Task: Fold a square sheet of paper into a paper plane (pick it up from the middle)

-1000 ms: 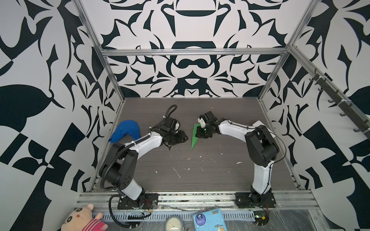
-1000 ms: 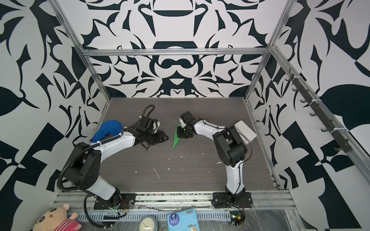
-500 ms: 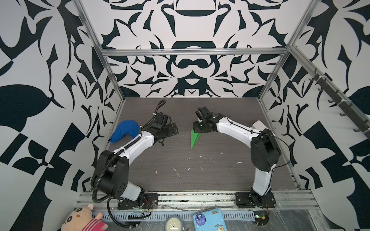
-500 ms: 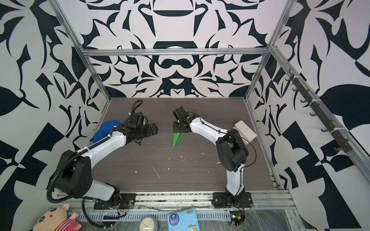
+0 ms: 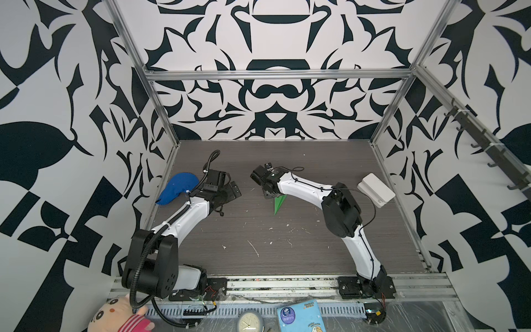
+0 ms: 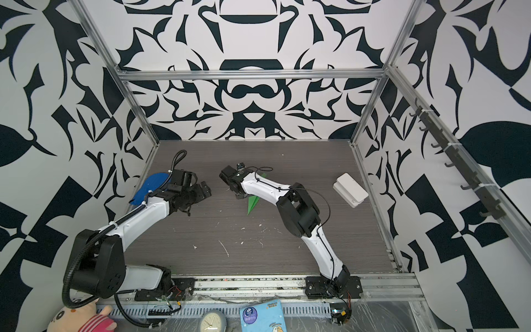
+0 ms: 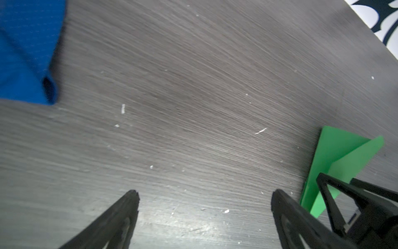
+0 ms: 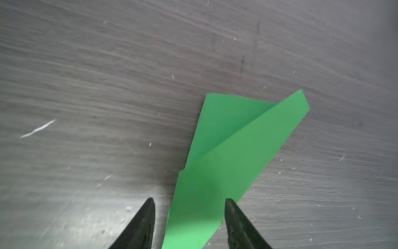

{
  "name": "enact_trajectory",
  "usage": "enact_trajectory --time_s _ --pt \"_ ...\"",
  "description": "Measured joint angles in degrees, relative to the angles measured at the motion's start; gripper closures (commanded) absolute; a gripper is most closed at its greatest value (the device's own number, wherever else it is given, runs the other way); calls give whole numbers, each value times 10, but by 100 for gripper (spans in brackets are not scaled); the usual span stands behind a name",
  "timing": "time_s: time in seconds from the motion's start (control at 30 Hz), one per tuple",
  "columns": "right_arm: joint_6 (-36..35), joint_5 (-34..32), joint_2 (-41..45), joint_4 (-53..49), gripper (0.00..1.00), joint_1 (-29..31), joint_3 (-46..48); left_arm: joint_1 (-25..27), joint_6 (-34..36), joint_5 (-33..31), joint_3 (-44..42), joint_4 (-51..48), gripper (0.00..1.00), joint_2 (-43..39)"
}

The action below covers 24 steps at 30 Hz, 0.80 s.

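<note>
Arms angled inward, left end effector spread wide, right end effector spread astride the paper plane.

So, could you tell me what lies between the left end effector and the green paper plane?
Only bare, lightly flecked tabletop; both top views show that stretch.

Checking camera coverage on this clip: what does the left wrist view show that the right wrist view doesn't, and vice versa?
Only left wrist: the blue cloth cap, a corner of patterned wall, and the open left gripper over bare table. Only right wrist: the paper plane passing between the right gripper's fingers. Both: that green plane lying on the dark wood table with white flecks.
</note>
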<state>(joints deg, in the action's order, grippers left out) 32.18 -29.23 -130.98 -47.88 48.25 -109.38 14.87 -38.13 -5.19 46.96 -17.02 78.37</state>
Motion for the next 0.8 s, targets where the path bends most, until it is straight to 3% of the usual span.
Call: enact_trajectory --time_s 0.33,0.8 --pt "12 -105 -92 -90 50 15 -112 -14 0 0 -4 -1 1 -2" --pt "26 -137 -87 -115 87 17 -108 -17 -2 7 -4 0 1 0"
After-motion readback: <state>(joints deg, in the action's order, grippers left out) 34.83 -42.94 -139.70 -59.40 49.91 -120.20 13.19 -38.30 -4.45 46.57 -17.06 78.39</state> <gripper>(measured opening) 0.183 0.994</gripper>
